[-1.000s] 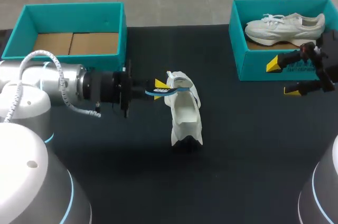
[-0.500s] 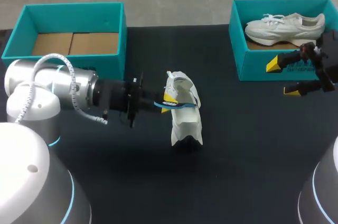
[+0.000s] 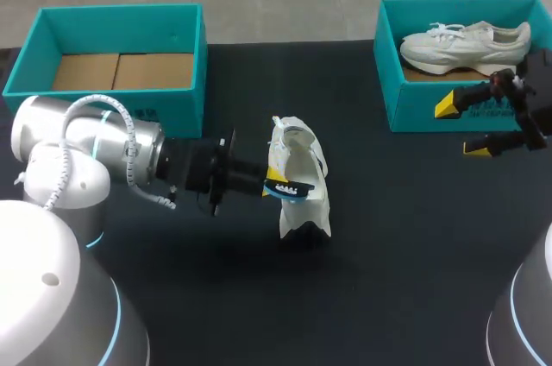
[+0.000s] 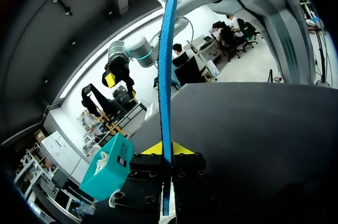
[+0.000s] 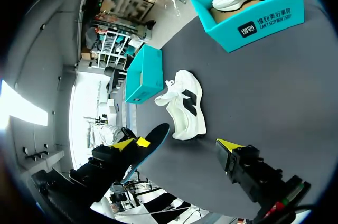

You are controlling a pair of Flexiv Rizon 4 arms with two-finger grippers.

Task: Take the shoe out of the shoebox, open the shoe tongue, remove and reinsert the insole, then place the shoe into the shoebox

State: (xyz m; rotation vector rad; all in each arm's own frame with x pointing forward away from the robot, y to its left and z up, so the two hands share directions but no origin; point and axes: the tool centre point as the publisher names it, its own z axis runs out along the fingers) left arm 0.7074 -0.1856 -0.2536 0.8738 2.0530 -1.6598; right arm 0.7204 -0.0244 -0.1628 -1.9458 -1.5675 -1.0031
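Note:
A white shoe [image 3: 304,183] stands on the dark table's middle, also seen in the right wrist view [image 5: 185,105]. My left gripper [image 3: 274,186] is at its left side, shut on a blue insole [image 3: 289,189] that lies across the shoe's middle. In the left wrist view the insole [image 4: 165,76] shows edge-on, clamped between the yellow tips of the left gripper [image 4: 166,150]. My right gripper [image 3: 462,127] hangs open and empty in front of the right shoebox [image 3: 392,81]; both of its fingertips [image 5: 229,145] show in its own view.
A second white shoe [image 3: 466,42] lies in the right teal shoebox. A teal shoebox [image 3: 121,16] with a bare cardboard floor stands at the far left, also seen in the right wrist view [image 5: 145,73]. The right shoebox [image 5: 253,20] shows there too.
My left gripper has lowered the insole and turned it. The right arm has not moved.

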